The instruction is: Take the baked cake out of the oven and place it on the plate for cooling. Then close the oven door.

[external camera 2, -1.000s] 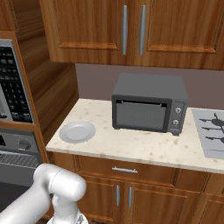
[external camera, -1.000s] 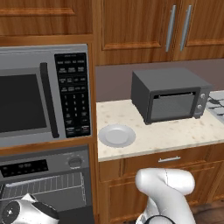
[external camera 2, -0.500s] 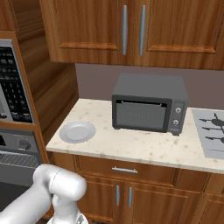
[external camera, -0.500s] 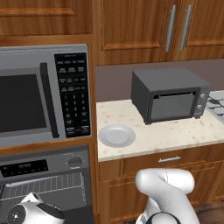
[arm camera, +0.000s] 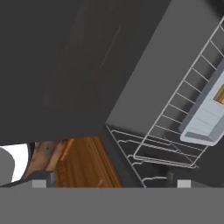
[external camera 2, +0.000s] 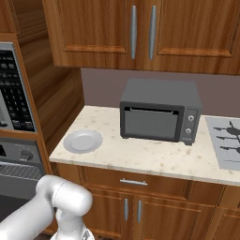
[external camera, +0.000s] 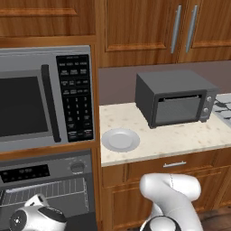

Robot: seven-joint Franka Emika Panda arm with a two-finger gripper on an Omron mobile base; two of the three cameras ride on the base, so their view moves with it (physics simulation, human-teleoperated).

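While the pincer (arm camera: 108,183) stands with its jaws spread wide and nothing between them, its two dark tips sit far apart at the bottom of the hand view, looking into the open oven (external camera: 45,180). Nearest lies the inner face of the oven door (arm camera: 65,65), a broad dark panel whose edge runs along a wooden cabinet front (arm camera: 83,162). Past that edge a wire rack (arm camera: 175,118) slants away, its front rail near the pincer and its bars free up to a pale grey tray (arm camera: 205,122) resting on it. On that tray, at the far right border of the hand view, a sliver of the golden-brown cake (arm camera: 220,95) shows; the rest is cut off.

From the left base view the hand (external camera: 38,219) hangs low before the oven cavity, below the control panel with its round knob (external camera: 77,167).

Farther up, the plate (external camera: 120,139) lies bare on the table (external camera: 180,140), near its left front corner, well apart from the toaster oven (external camera: 173,97) behind it to the right. Open table surface runs between the two. Above the oven sits the microwave (external camera: 45,99).
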